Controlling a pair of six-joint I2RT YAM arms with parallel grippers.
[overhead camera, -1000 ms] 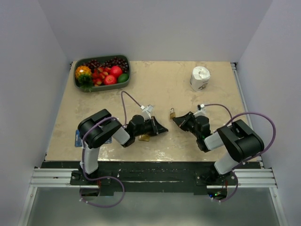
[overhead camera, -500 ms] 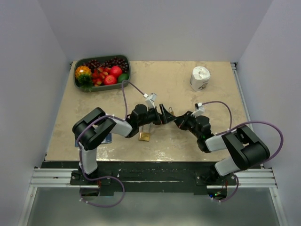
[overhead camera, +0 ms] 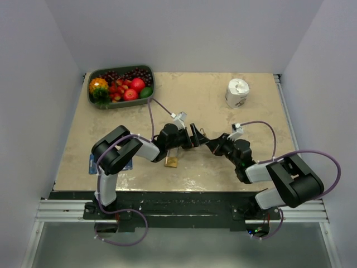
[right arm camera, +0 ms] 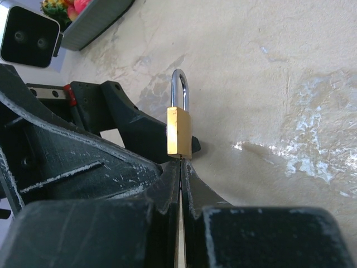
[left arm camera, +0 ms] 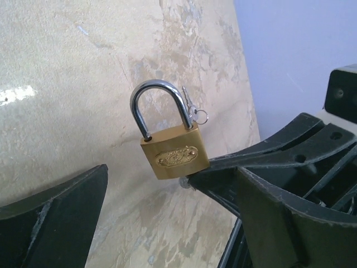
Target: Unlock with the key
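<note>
Key point(left arm camera: 183, 181), thin, light and probably slippery, sits under the brass padlock point(left arm camera: 174, 156), apparently in its keyhole. The right gripper point(right arm camera: 180, 170) is closed flat on its head, the best hold. Left gripper point(overhead camera: 194, 137) gapes around the padlock, touching nothing.

Overhead cam here. There's a brass padlock point(overhead camera: 171, 162) lying on the table point(overhead camera: 223, 111), so I'll use it as my marker. The left gripper point(overhead camera: 196, 137) sits just beyond it and to the right, fingers spread. The right gripper point(overhead camera: 212, 143) is further right of the padlock, nearly tip to tip with the left one, and looks pinched together. The fruit tray point(overhead camera: 153, 82) is well behind-left of the padlock, and a white paper roll point(overhead camera: 237, 92) is well behind-right.
</note>
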